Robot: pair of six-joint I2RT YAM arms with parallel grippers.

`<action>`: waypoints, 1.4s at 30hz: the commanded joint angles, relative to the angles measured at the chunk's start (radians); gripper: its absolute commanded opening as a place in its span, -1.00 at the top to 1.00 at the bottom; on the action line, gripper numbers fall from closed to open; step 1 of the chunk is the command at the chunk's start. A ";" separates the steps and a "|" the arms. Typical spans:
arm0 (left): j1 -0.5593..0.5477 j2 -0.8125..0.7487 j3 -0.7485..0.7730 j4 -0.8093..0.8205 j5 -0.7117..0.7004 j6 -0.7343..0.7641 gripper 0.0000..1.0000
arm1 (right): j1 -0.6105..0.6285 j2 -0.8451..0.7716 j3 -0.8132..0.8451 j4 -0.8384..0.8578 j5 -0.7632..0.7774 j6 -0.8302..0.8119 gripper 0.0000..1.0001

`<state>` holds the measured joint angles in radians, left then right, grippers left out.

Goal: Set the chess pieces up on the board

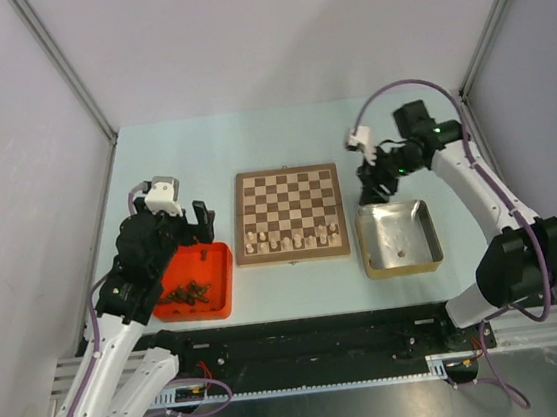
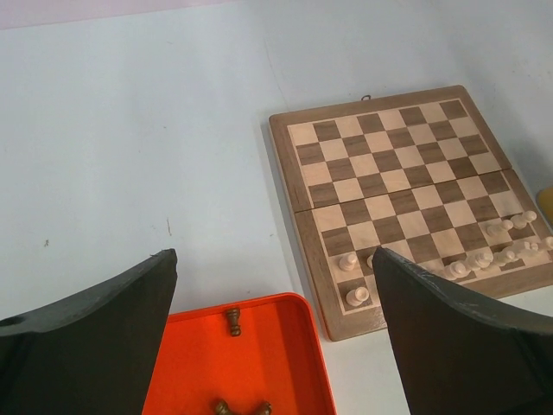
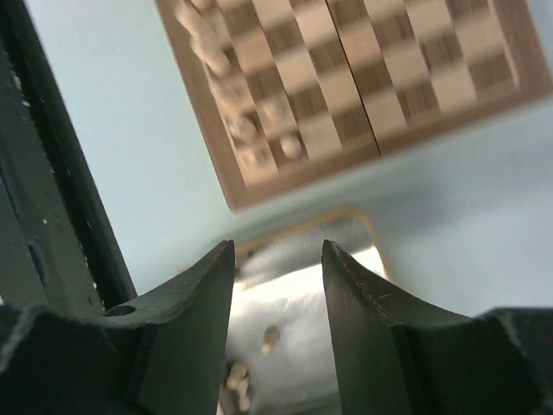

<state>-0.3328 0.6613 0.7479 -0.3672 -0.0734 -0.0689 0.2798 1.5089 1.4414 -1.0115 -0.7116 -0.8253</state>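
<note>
The board (image 1: 286, 189) lies mid-table, and several pale chess pieces (image 1: 292, 237) stand on its near rows; they also show in the left wrist view (image 2: 356, 296). A few more pale pieces (image 3: 270, 339) lie in the gold tin (image 1: 424, 232). My right gripper (image 1: 369, 190) hovers over the tin's far left corner. Its jaws are open, with nothing between them (image 3: 276, 246). My left gripper (image 1: 175, 225) hangs wide open and holds nothing (image 2: 275, 255), above the far edge of the red tray (image 1: 224, 293). Several dark pieces (image 2: 233, 322) lie in that tray.
The tray sits left of the board and the tin right of it, both near the front edge. Bare pale-blue table (image 1: 251, 141) stretches behind the board. Grey walls close in the left, right and back.
</note>
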 commanded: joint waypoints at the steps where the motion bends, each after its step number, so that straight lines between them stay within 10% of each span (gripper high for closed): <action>1: 0.008 0.011 -0.007 0.045 0.038 0.035 -1.00 | -0.195 -0.030 -0.113 -0.101 -0.028 -0.066 0.00; 14: 0.008 0.015 -0.008 0.045 0.046 0.044 -0.99 | -0.301 -0.148 -0.447 0.074 0.247 0.071 0.00; 42: 0.008 0.014 -0.009 0.047 0.058 0.046 -0.99 | -0.139 -0.090 -0.601 0.240 0.437 0.167 0.23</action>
<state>-0.3328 0.6861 0.7403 -0.3550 -0.0395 -0.0597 0.1303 1.4010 0.8490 -0.7929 -0.2947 -0.6716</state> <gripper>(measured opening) 0.996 0.408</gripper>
